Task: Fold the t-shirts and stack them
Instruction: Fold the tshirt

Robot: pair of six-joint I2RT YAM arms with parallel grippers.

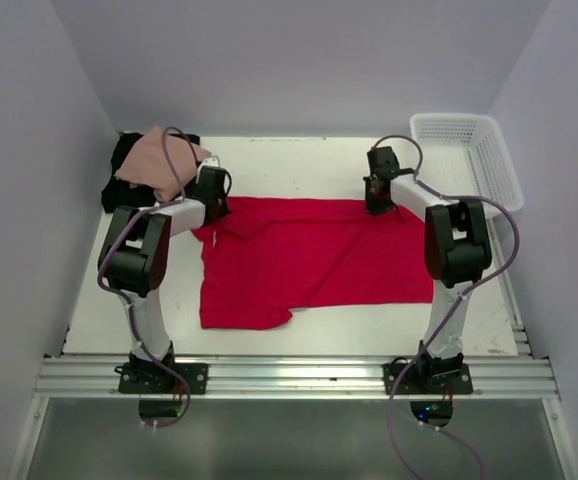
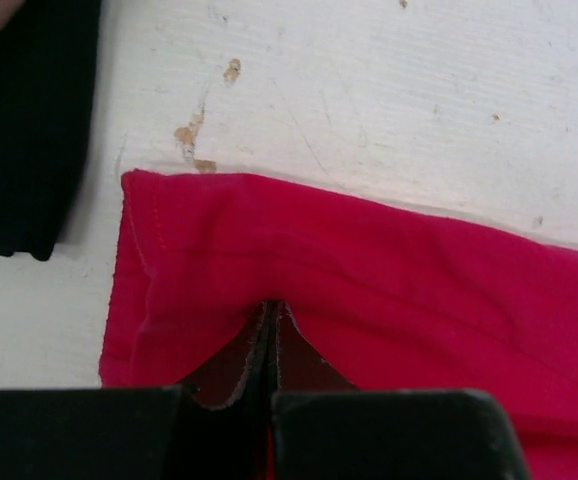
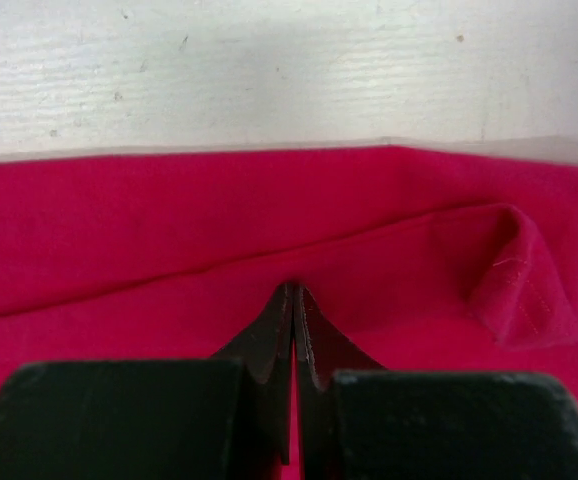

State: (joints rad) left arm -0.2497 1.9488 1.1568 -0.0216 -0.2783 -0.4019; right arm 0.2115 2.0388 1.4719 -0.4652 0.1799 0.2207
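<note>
A white lattice basket [image 1: 497, 172] stands at about two o'clock on the white counter [image 1: 289, 165], close beside the cloth. The red t-shirt [image 1: 309, 265] lies spread flat at the centre of the counter. At ten o'clock the pink t-shirt [image 1: 159, 165] sits bunched on top of the black t-shirt [image 1: 121, 190]. The left pincer [image 2: 271, 312] is closed tight, nipping a raised fold of the red t-shirt near its eleven o'clock corner. The right pincer [image 3: 294, 292] is closed tight too, pinching the same shirt along its far edge at one o'clock.
</note>
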